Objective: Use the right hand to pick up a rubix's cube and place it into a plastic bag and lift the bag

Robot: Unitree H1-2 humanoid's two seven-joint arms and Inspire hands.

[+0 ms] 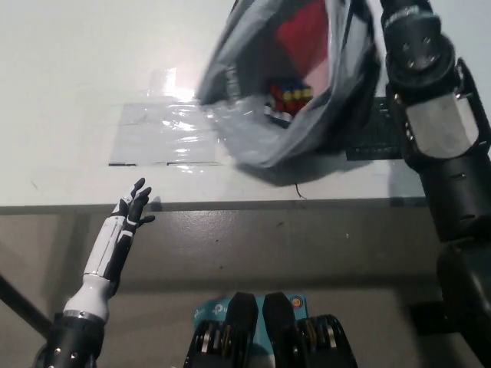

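- The counter (69,100) is carrying a clear plastic sheet (165,134), lying flat on it beside the bag's lower end.
- The right arm (437,115) is reaching up out of the top of the head view; the right hand itself is out of the picture, so whether its fingers are clamped on the bag's rim cannot be told (the bag hanging beside the arm suggests a hold, as a judgement only).
- The plastic bag (261,130) is hanging tilted and blurred, its grey body sagging; its lower end appears to be just clear of the counter, though contact cannot be ruled out.
- The bag is holding a red object (303,34) in its upper part, and the rubix's cube (291,98) is sitting low inside the bag, coloured tiles showing through the opening.
- Step in hand: the lift of the bag, the cube being already placed. The next move calls for a steady upward carry, keeping the mouth upward so the contents are not tipping out.
- The left hand (134,207) is held still in the air just in front of the counter's near edge, fingers spread and holding nothing.
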